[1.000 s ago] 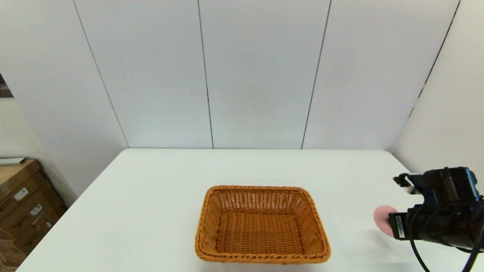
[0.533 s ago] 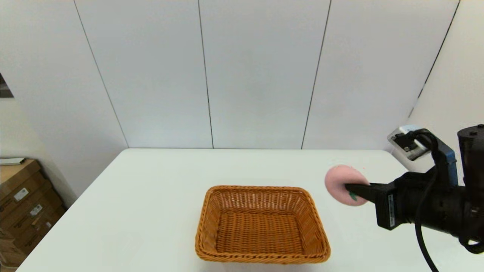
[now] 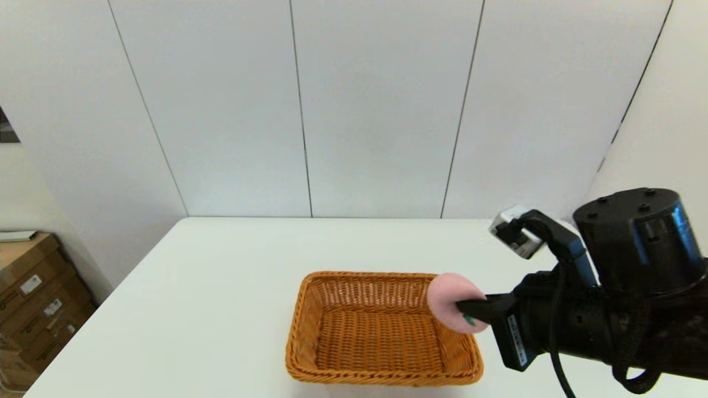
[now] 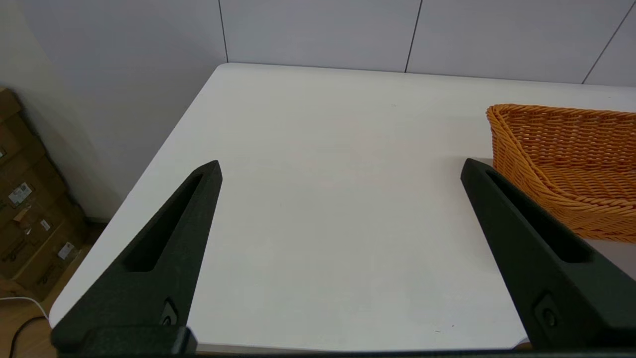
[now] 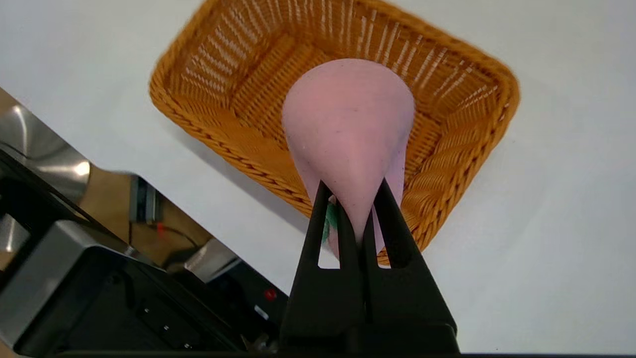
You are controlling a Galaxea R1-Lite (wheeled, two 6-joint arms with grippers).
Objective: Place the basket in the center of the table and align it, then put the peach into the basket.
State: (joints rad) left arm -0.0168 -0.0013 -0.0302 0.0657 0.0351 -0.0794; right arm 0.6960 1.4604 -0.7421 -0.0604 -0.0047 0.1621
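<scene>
The orange-brown wicker basket [image 3: 381, 329] sits on the white table [image 3: 221, 276] near its front middle. My right gripper [image 3: 467, 307] reaches in from the right, shut on the pale-pink peach [image 3: 451, 301], which hangs above the basket's right rim. In the right wrist view the squeezed peach [image 5: 350, 129] sits between the fingers [image 5: 325, 219] over the basket [image 5: 238, 84], a green leaf mark showing beside one finger. My left gripper [image 4: 340, 171] stands open and empty over bare table [image 4: 323, 149], to the left of the basket [image 4: 566, 159].
Cardboard boxes [image 3: 33, 298] are stacked on the floor beyond the table's left edge. White wall panels rise behind the far edge. The robot's dark base [image 5: 99, 293] shows below the table's near edge in the right wrist view.
My right gripper has lifted the peach from the table at the right and carried it leftward, from beside the basket to above its right rim. Basket and left arm have not moved.
</scene>
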